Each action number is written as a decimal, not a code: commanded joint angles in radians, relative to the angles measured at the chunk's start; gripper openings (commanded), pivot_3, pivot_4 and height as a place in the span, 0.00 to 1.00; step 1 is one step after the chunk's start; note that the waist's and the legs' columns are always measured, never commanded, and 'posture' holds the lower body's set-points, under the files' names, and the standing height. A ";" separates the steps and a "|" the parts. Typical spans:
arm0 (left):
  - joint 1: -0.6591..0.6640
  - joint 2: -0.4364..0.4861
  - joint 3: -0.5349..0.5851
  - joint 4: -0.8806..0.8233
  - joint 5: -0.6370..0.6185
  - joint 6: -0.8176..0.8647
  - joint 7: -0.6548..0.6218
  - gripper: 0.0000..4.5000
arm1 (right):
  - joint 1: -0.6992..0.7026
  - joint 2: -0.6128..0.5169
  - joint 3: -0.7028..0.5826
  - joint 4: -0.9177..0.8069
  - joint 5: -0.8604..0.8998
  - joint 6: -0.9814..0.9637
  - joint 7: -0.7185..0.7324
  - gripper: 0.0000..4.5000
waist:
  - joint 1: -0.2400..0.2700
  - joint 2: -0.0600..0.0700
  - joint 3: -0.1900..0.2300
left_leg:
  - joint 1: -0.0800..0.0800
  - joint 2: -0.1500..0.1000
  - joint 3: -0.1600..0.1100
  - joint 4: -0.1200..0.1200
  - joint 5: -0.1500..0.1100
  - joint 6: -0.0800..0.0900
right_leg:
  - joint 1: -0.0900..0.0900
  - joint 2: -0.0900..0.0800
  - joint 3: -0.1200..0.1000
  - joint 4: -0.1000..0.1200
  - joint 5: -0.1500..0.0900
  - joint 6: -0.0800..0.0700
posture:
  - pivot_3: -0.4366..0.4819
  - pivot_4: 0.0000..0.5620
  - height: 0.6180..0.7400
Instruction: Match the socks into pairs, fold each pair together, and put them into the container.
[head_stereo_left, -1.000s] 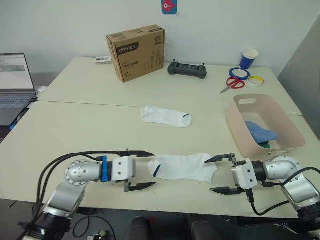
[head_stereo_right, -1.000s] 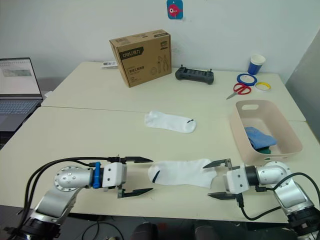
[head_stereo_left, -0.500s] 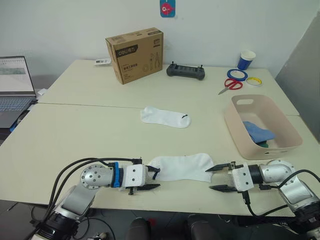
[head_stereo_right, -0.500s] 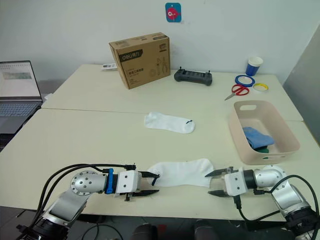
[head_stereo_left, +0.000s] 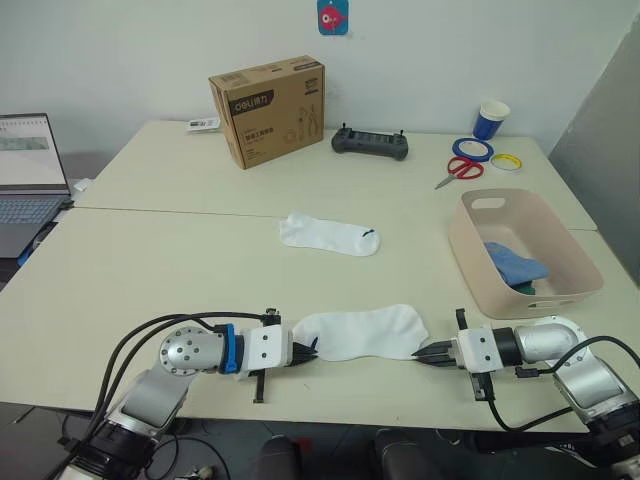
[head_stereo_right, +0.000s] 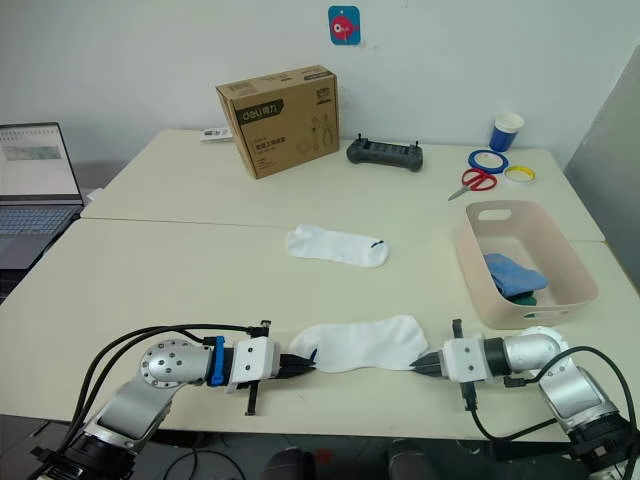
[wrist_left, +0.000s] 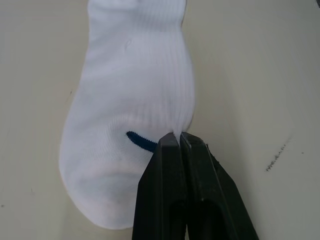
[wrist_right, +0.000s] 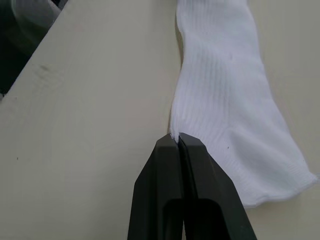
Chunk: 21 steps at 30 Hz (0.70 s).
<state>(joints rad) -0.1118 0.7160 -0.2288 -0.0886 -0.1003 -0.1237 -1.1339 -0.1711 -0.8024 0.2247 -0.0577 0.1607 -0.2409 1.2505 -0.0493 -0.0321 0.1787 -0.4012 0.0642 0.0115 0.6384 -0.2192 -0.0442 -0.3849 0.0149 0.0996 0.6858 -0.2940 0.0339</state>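
Nearest to you, a flat white fabric ankle sock with a small dark mark lies along the front edge of the pale beige table, and both grippers hold it. Your left gripper has its two black fingers pressed together on the sock's toe end, just beside the dark mark — the left wrist view shows the fabric nipped at the fingertips. Your right gripper is likewise pinched shut on the sock's edge at the opposite, cuff end.

Farther back, near the middle of the table, a second white ankle sock with a dark mark lies flat, well apart from the first. To the right stands the pale pink rectangular plastic basin with slot handles, holding a crumpled light blue cloth with a bit of dark green fabric just beside it.

At the far side you see a brown cardboard box, a black handheld controller, red-handled scissors, tape rolls and a blue paper cup — plus an open laptop at the left.
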 joint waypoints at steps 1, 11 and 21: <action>0.009 0.065 0.054 -0.065 -0.058 -0.014 -0.051 0.00 | 0.027 -0.066 -0.053 -0.189 0.145 0.148 0.048 0.01 | 0.000 0.000 0.000 | 0.000 0.000 0.000 -0.001 0.000 0.000 | 0.000 0.000 0.000 0.000 0.000 0.000 | 0.48 0.27 1.00; 0.152 0.325 0.167 -0.440 -0.442 0.385 -0.210 0.00 | 0.062 -0.297 -0.145 -0.509 0.549 0.707 0.079 0.01 | -0.002 0.000 0.001 | 0.000 0.001 0.000 -0.008 0.000 0.000 | -0.001 -0.001 -0.002 -0.004 -0.001 -0.001 | 0.48 0.27 1.00; -0.017 0.328 0.056 -0.274 -0.413 0.558 -0.220 0.00 | -0.032 -0.216 -0.043 -0.368 0.460 0.790 0.058 0.01 | -0.004 0.000 0.002 | 0.002 -0.001 -0.002 -0.008 0.000 0.000 | -0.005 -0.001 -0.002 -0.006 -0.002 -0.003 | 0.48 0.27 1.00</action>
<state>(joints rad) -0.1113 1.0528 -0.1543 -0.3868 -0.5445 0.4496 -1.3560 -0.1872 -1.0227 0.1703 -0.4538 0.6587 0.5709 1.3037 -0.0535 -0.0325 0.1810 -0.3995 0.0627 0.0103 0.6306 -0.2192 -0.0444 -0.3894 0.0144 0.0973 0.6794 -0.2963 0.0311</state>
